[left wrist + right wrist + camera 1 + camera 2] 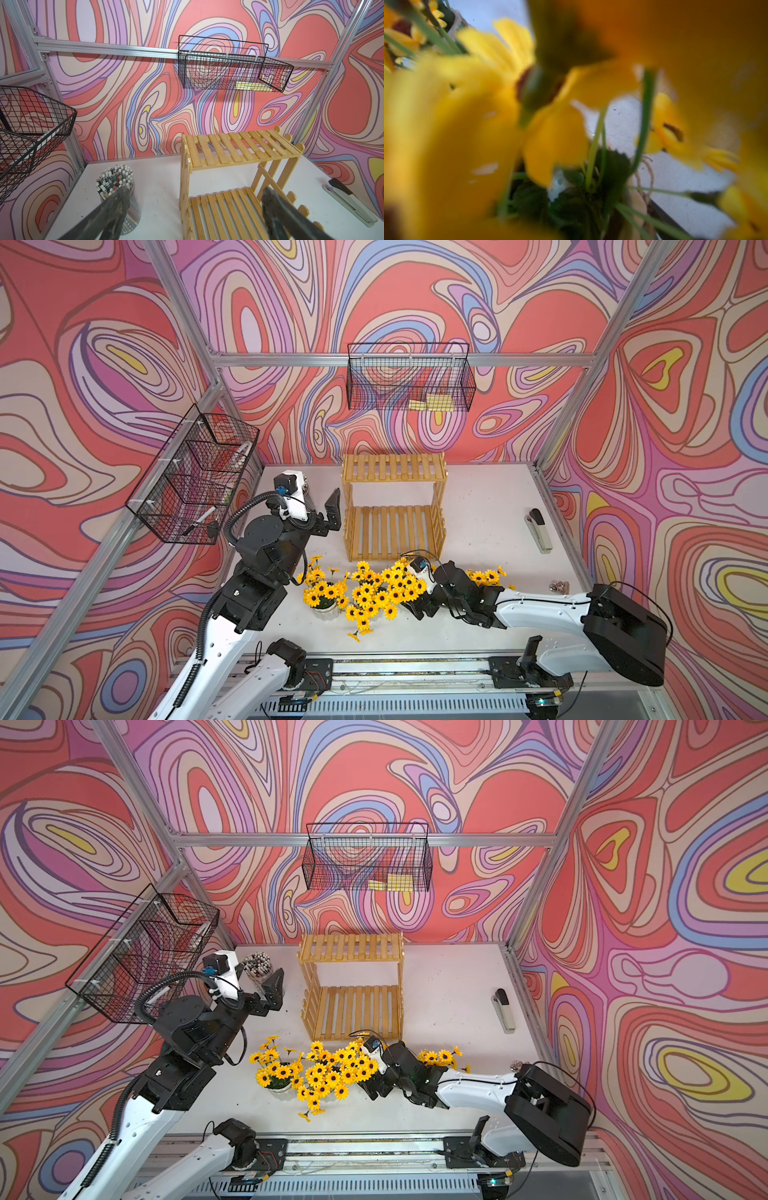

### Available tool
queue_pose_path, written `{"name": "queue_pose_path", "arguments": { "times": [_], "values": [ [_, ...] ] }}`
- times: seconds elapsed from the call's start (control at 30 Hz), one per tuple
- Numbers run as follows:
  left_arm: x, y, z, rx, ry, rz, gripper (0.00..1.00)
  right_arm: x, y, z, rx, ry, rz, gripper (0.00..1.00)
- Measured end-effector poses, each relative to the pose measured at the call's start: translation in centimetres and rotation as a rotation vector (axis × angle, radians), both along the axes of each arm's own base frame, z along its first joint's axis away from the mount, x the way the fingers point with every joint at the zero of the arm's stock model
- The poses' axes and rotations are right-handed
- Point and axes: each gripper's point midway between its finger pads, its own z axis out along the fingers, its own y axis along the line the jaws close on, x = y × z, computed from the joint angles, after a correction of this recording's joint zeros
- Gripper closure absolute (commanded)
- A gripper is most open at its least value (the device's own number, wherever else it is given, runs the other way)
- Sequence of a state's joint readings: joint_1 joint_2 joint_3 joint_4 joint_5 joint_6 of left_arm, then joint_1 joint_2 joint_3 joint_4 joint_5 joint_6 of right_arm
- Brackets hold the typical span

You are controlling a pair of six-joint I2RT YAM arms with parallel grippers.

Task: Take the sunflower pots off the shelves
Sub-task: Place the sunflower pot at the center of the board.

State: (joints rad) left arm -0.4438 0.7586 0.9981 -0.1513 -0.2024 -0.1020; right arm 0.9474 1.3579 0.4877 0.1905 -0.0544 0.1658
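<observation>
The wooden shelves (394, 506) (239, 153) stand at the back of the table with both tiers bare. Several sunflower pots sit on the table in front of them: one at the left (321, 593), one in the middle (368, 597), one beside my right wrist (401, 580) and one behind my right arm (484, 577). My left gripper (334, 511) (195, 192) hovers open and empty, left of the shelves. My right gripper (415, 608) is buried low among the flowers. Blurred petals fill the right wrist view, with a cream pot side and twine (636, 199) close by; the jaws are hidden.
A clear cup of pencils (257, 967) (117, 187) stands just behind my left gripper. A stapler (540, 529) lies at the right. Black wire baskets hang on the back wall (409, 377) and left wall (195, 481). A flower (357, 632) of the middle pot hangs out toward the front.
</observation>
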Motion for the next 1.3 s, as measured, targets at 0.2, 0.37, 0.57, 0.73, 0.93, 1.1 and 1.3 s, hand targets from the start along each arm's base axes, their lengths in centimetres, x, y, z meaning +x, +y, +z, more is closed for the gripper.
{"name": "queue_pose_path", "arguments": {
  "times": [0.2, 0.37, 0.57, 0.73, 0.93, 1.1, 1.3],
  "values": [
    [0.0, 0.0, 0.0, 0.0, 0.0, 0.0, 0.0, 0.0, 0.0, 0.0, -0.005, -0.005, 0.002, 0.45],
    [0.0, 0.0, 0.0, 0.0, 0.0, 0.0, 0.0, -0.1, 0.0, -0.1, -0.009, -0.009, 0.004, 0.34],
    [0.0, 0.0, 0.0, 0.0, -0.001, 0.0, 0.0, -0.1, 0.0, -0.1, -0.016, -0.011, 0.007, 0.12],
    [-0.2, 0.1, 0.2, -0.003, -0.006, 0.0, 0.0, -0.2, 0.0, -0.1, -0.021, -0.01, 0.009, 0.04],
    [-0.2, 0.1, 0.2, -0.003, -0.007, 0.0, 0.0, -0.3, 0.2, 0.7, -0.01, -0.018, 0.014, 0.02],
    [-0.2, 0.1, 0.2, -0.003, -0.007, 0.0, 0.0, -0.2, 0.3, 1.8, 0.013, -0.038, 0.018, 0.02],
    [-0.2, 0.1, 0.2, -0.003, -0.008, 0.0, 0.0, -0.3, 0.4, 2.2, 0.022, -0.047, 0.024, 0.02]
  ]
}}
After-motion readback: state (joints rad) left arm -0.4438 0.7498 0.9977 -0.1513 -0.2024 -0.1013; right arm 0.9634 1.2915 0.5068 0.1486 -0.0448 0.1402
